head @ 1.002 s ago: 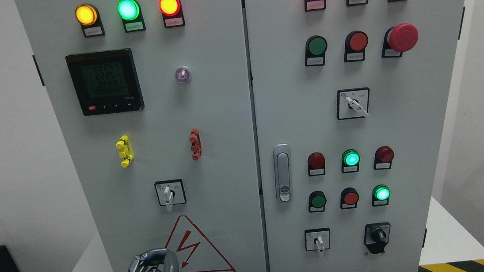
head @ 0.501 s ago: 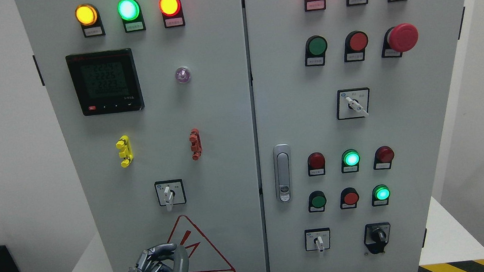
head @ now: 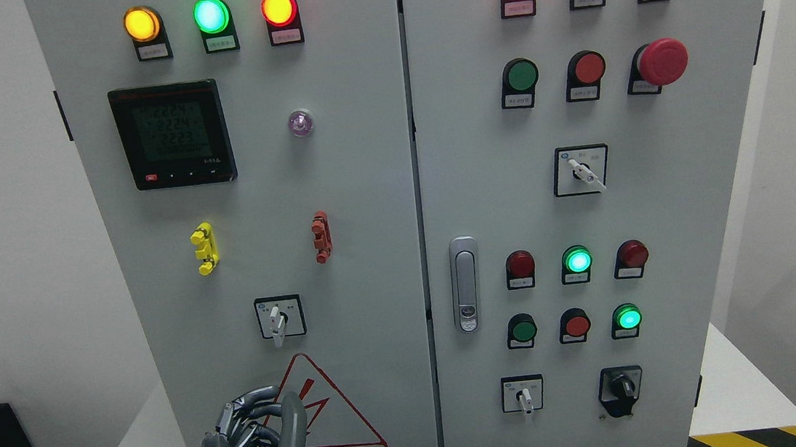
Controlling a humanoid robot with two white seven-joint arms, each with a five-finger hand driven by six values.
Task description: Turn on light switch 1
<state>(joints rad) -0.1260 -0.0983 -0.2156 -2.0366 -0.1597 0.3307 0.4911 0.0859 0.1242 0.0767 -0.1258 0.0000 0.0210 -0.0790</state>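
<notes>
Left hand (head: 255, 445) at cabinet's (head: 365, 183) lower left edge, fingers curled, empty. Switch (head: 278, 319) directly above, just right, on left door; lever vertical, pointing down. Right hand unseen.

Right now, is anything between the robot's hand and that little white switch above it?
In the head view, only bare panel and the warning triangle's tip separate the left hand from the switch.

— Where are we standing?
— In an industrial test room: we face a grey electrical cabinet (head: 365, 183) with indicator lamps (head: 211, 15), a digital meter (head: 172, 134), an emergency stop (head: 662, 61), and hazard-striped flooring (head: 755, 439).
</notes>
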